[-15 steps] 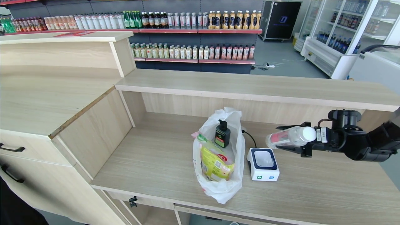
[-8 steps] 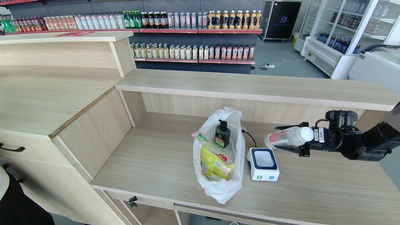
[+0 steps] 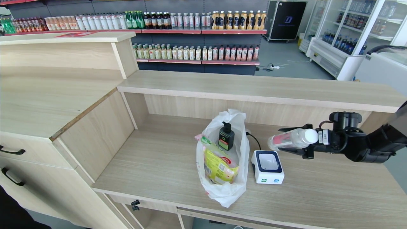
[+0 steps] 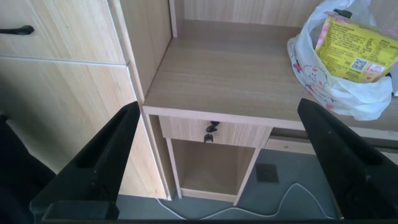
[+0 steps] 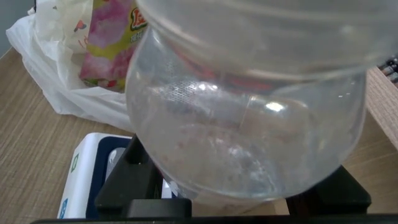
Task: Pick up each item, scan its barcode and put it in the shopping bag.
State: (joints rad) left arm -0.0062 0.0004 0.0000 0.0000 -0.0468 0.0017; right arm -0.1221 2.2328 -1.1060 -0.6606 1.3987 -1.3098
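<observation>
No legible print on bottle (image 3: 291,139), shopping bag (image 3: 222,194), scanner (image 3: 267,167)

The robot's right arm (image 3: 378,144) extends level from its right side, its gripper (image 3: 283,140) clamped on a clear bottle (image 3: 292,139) that lies horizontal between the fingers. The left gripper (image 4: 219,109) angles downward, its two dark fingers (image 4: 99,162) spread wide apart.

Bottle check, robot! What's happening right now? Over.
Right gripper shut on clear bottle, held sideways above scanner. Left gripper open, high by counter front. Shopping bag open beside scanner, nothing blocking. Over.
</observation>
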